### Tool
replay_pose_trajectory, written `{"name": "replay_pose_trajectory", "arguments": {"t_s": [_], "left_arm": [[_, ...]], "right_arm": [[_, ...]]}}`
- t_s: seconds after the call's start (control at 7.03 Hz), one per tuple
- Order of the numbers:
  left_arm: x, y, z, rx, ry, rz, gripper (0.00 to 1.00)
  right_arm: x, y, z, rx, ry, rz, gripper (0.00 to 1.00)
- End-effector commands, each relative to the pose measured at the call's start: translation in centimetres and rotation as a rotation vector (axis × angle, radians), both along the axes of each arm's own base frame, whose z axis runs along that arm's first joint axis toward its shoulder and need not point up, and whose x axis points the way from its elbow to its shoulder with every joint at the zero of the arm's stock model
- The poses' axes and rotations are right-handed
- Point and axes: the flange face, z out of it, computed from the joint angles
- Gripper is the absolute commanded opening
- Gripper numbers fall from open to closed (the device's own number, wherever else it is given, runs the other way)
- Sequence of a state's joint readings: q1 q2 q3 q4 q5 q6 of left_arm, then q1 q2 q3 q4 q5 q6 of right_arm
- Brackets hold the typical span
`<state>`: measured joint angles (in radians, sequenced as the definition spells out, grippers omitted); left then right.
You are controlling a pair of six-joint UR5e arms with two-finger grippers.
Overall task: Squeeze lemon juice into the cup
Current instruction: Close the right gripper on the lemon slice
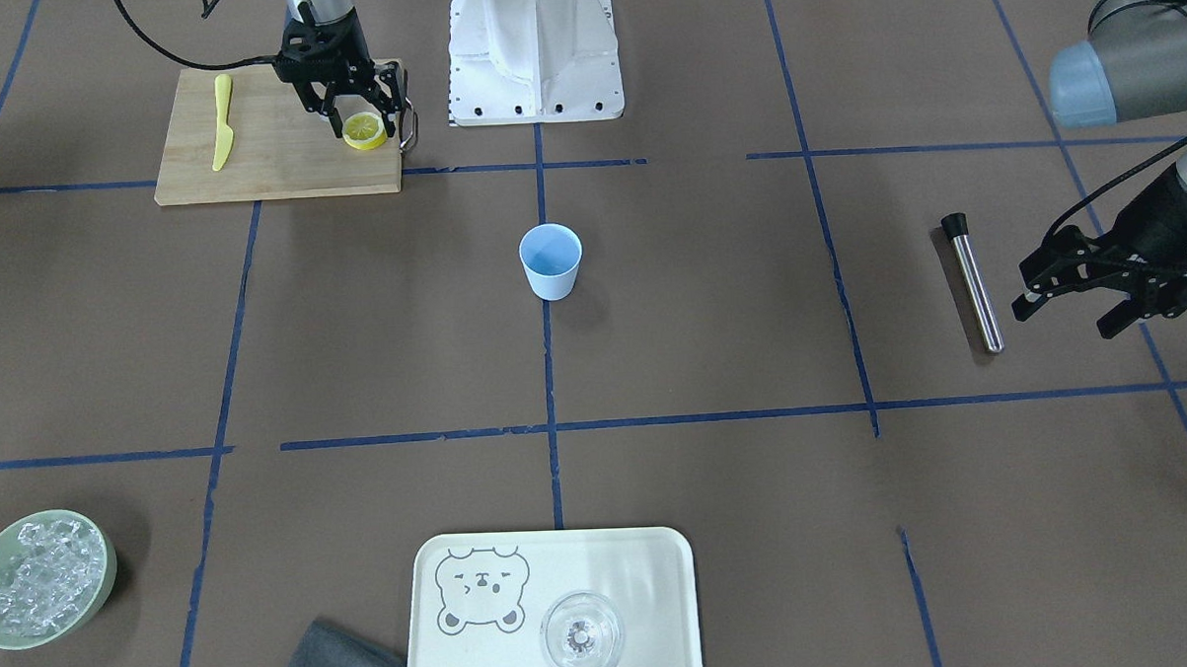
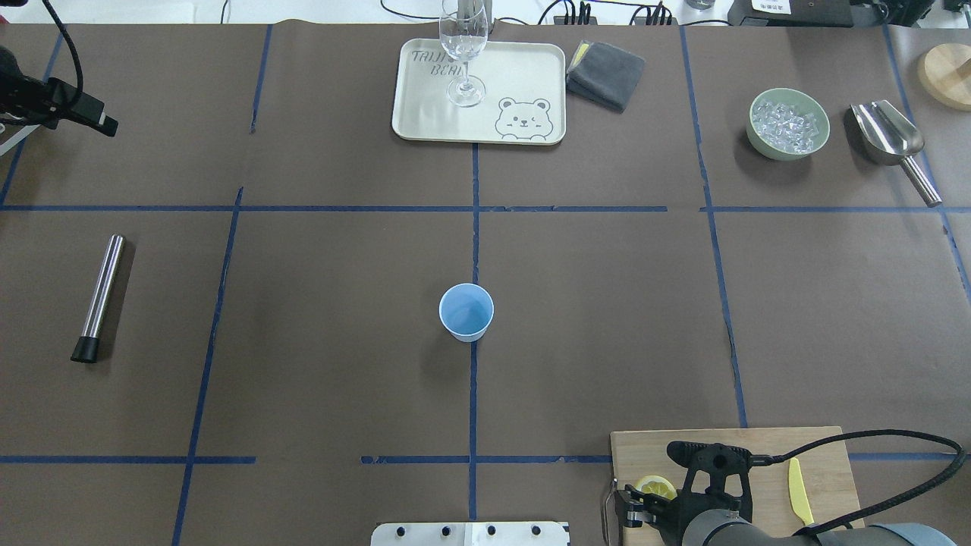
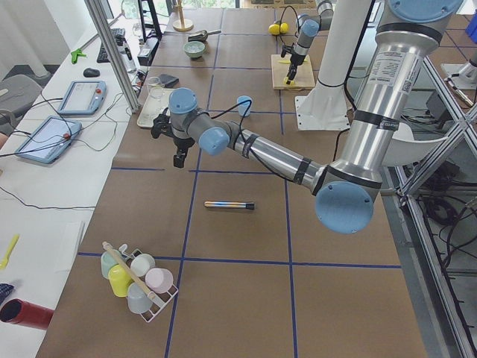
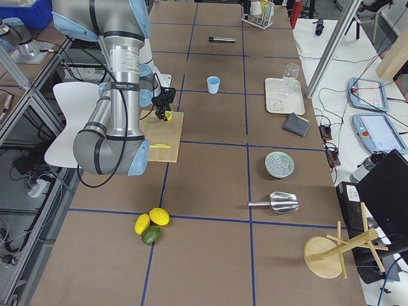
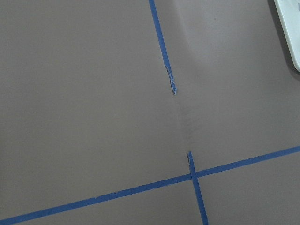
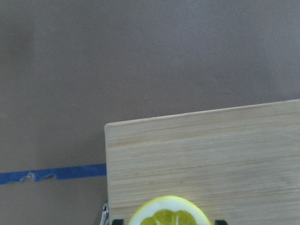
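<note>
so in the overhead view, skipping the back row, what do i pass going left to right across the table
metal tube → blue cup → lemon slice → yellow knife

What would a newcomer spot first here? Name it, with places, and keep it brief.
The yellow lemon stands out on the wooden board near the robot's base on its right side, with the right hand straddling it. Next comes the blue cup, alone at the table's centre.
</note>
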<state>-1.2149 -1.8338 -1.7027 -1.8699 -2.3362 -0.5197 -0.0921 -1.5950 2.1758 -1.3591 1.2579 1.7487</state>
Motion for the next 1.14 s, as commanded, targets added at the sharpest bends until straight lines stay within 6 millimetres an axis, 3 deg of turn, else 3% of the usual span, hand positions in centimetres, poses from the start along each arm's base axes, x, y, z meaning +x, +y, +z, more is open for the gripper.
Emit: {"name": "replay_pose_trajectory", "arguments": {"t_s": [0.0,1.0], "left_arm": [[0.0,0.0,-0.1,-0.001,0.003,-0.001,1.00],[0.0,0.0,-0.3,0.002,0.005,0.000,1.00]], "right_arm": [[0.1,-0.1,-0.1,0.000,-0.002,0.000,0.59],[1.2,-0.6,-1.1,-0.004,-0.023,0.007,0.55]]}}
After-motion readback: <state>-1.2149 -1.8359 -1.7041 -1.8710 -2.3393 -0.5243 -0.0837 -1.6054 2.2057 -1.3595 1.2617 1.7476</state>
